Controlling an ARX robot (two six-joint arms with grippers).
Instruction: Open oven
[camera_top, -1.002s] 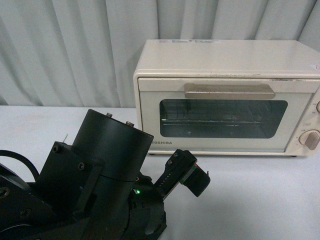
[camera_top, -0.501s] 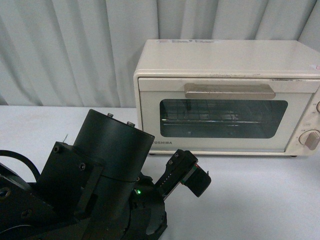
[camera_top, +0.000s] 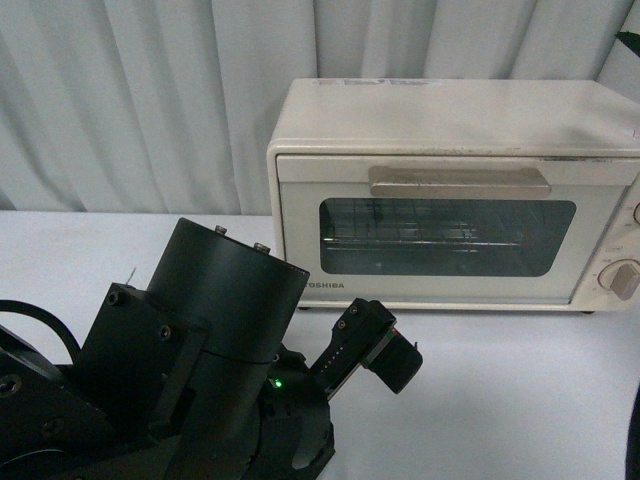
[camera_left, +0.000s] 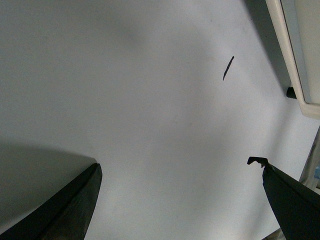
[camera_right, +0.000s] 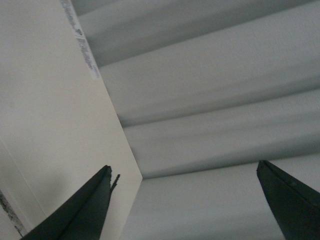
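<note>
The cream-white oven (camera_top: 455, 195) stands at the back right of the white table (camera_top: 500, 390). Its glass door is shut, with the beige bar handle (camera_top: 460, 182) across the top and a knob (camera_top: 623, 279) at the right. My left arm (camera_top: 200, 350) fills the lower left of the front view, in front of the oven. My left gripper (camera_left: 177, 170) is open and empty over bare table, with the oven's lower corner (camera_left: 300, 60) to one side. My right gripper (camera_right: 185, 172) is open and empty beside a cream face of the oven (camera_right: 45, 125).
A grey pleated curtain (camera_top: 140, 100) hangs behind the table and also shows in the right wrist view (camera_right: 215, 100). A small dark mark (camera_left: 228, 68) lies on the table near the oven's black foot (camera_left: 291, 92). A dark sliver (camera_top: 634, 440) shows at the front view's right edge.
The oven and my left arm have not moved. Dark slivers have come into the front view at its right edge, top and bottom.
</note>
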